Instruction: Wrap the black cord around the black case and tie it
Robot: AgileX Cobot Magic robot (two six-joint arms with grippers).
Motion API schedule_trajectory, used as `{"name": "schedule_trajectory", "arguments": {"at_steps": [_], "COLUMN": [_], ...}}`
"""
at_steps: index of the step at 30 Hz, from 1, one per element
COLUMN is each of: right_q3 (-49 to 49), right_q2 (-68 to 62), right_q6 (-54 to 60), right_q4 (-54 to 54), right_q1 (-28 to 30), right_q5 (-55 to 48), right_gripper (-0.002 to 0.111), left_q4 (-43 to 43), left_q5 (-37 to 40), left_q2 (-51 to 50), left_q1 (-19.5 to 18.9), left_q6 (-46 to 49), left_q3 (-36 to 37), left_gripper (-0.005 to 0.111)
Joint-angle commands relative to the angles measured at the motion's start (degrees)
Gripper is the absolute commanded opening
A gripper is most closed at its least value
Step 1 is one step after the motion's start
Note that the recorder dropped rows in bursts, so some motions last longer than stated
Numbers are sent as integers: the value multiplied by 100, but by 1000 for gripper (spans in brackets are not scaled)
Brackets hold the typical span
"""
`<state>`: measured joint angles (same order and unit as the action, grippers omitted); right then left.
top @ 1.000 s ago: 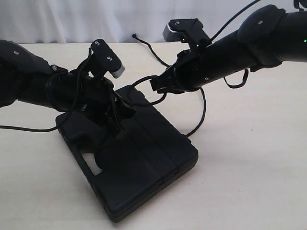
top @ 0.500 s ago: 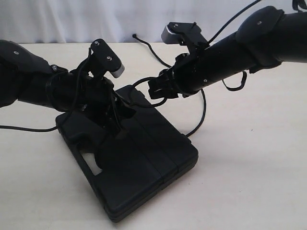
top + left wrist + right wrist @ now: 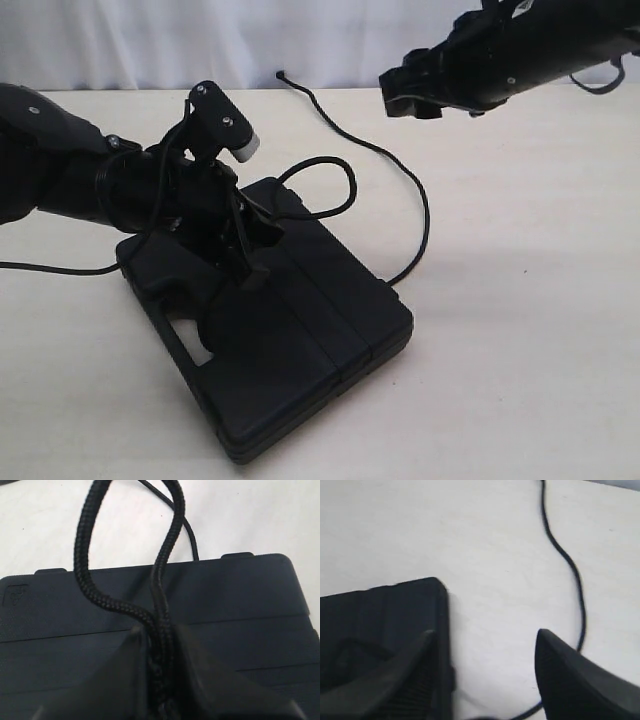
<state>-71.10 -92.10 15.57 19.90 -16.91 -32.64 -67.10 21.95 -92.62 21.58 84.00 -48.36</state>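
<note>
The black case [image 3: 310,330] lies flat on the table, lid up. The black cord [image 3: 427,215] runs from the far table edge down to the case's right side, and a loop of it [image 3: 350,185] stands in the air past the case's far edge. My left gripper [image 3: 252,262] is held in the air above the lid, shut on two strands of the cord [image 3: 165,555] that rise in a loop past the case [image 3: 240,595]. My right gripper [image 3: 397,97] hangs high at the back right, open and empty. In its wrist view the right gripper [image 3: 487,640] shows the case corner [image 3: 380,610] and the cord [image 3: 570,565] below.
A pale table [image 3: 520,380] carries everything. A white curtain [image 3: 150,40] closes the back. The left arm's thin cable [image 3: 50,268] trails over the table at the left.
My right gripper has opened, let go of the cord loop, and lifted up and to the right. The loop still stands in the air, held by the left gripper. The left gripper has not moved.
</note>
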Motion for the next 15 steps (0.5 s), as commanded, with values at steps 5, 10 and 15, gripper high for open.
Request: {"name": "schedule_trajectory", "arguments": {"at_steps": [5,10,15], "right_q3": [-2087,-3528,-4378], "right_q2": [-2539,-3943,-4838], "right_q6": [-168,-292,-597], "right_q4": [-1208,-1645,-1990], "right_q1": [441,426,426], "right_q5": [-976,-942,-955], "right_gripper": [51,51,51], "left_q4": [-131,-131,-131], "left_q5": [2,2,2], "left_q2": [21,21,21], "left_q1": [46,46,46], "left_q6": [4,4,4], "left_q3": [-59,-59,-59], "left_gripper": [0,0,0]}}
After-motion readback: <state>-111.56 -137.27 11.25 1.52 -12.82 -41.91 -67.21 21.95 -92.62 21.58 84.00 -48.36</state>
